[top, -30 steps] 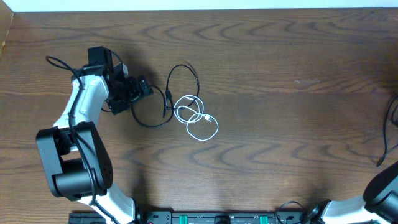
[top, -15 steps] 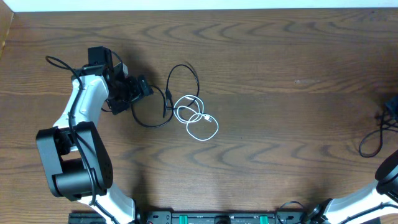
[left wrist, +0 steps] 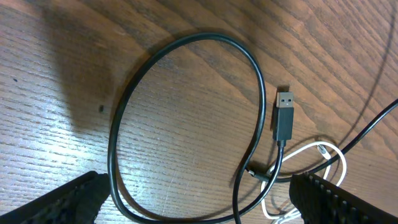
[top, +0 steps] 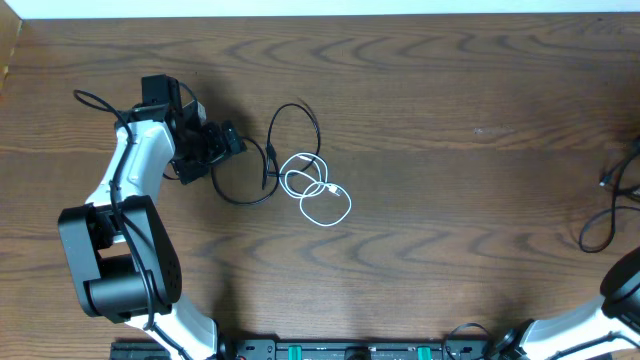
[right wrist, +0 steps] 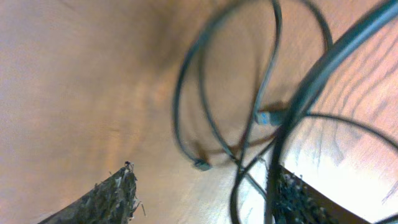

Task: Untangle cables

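In the overhead view a black cable [top: 290, 125] loops mid-table, crossing a white cable [top: 322, 197] coiled beside it. My left gripper [top: 230, 140] stands open at the loop's left end. The left wrist view shows that black cable [left wrist: 186, 43] as an oval loop with its USB plug [left wrist: 285, 116] next to the white cable [left wrist: 326, 155], and my left gripper [left wrist: 199, 211] straddles the loop's lower bend without touching it. A second black cable [top: 605, 215] lies at the table's right edge. My right gripper [right wrist: 202, 199] hangs open over it, a strand [right wrist: 273, 168] running close by the right finger.
The left arm [top: 125, 200] stretches along the table's left side, its base at the front edge. Part of the right arm [top: 625, 290] shows at the front right corner. The rest of the table [top: 450, 120] is bare brown wood.
My right gripper has opened and let go of the second black cable, which now lies looped at the right edge. The left arm and the middle cables have not moved.
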### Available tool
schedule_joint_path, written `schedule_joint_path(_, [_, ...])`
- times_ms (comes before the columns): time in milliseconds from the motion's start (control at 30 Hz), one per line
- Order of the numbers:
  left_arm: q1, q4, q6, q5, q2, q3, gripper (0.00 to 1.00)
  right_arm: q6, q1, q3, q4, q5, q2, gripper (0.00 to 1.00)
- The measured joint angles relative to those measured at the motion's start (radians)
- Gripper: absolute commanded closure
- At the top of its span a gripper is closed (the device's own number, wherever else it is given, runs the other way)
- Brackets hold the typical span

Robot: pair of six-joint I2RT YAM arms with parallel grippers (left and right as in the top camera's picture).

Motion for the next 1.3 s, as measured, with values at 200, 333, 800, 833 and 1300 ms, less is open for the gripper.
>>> schedule_joint_path(200, [0.000, 0.000, 0.000, 0.000, 0.000, 0.000, 0.02, 0.003, 0.000, 0.060, -0.098, -0.074, -0.113, 0.97])
schedule_joint_path(333, [0.000, 0.000, 0.000, 0.000, 0.000, 0.000, 0.02, 0.003, 0.000, 0.061, -0.224, -0.080, -0.149, 0.99])
schedule_joint_path(800, [0.000, 0.000, 0.000, 0.000, 0.000, 0.000, 0.02, 0.250, 0.000, -0.035, -0.467, 0.093, -0.148, 0.98])
schedule_joint_path(833, [0.000, 0.000, 0.000, 0.000, 0.000, 0.000, 0.02, 0.287, 0.000, -0.071, -0.442, 0.108, -0.148, 0.99])
schedule_joint_path(1300, [0.000, 0.000, 0.000, 0.000, 0.000, 0.000, 0.02, 0.583, -0.003, -0.518, 0.108, 0.333, -0.147, 0.97])
